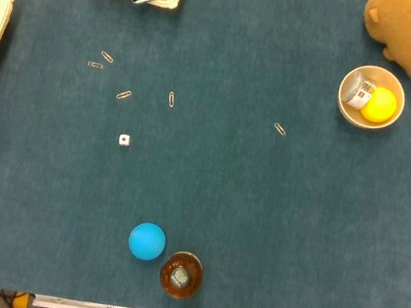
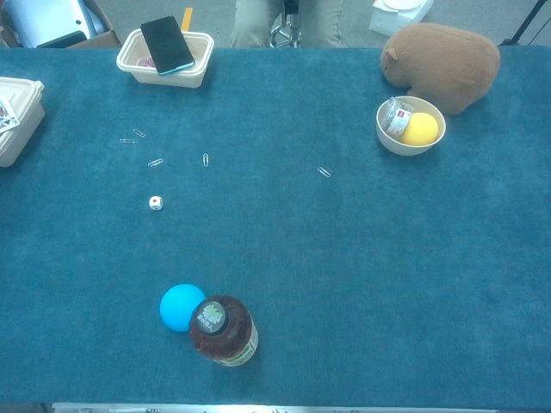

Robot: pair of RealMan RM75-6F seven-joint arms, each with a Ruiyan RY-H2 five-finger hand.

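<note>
a: are the hands seen in either view?
b: neither hand is seen, so their state cannot be told.
a: what is set nearest the robot's edge?
b: a blue ball (image 1: 147,241) is found beside a dark jar (image 1: 181,274) (upright); a die (image 1: 124,139) and paper clips (image 1: 124,95) lie beyond.

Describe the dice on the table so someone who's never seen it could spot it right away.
On the blue table, look left of centre, just below the scattered paper clips. The dice sits alone there: a tiny white cube with a red dot on top, unlike the thin wire clips.
</note>
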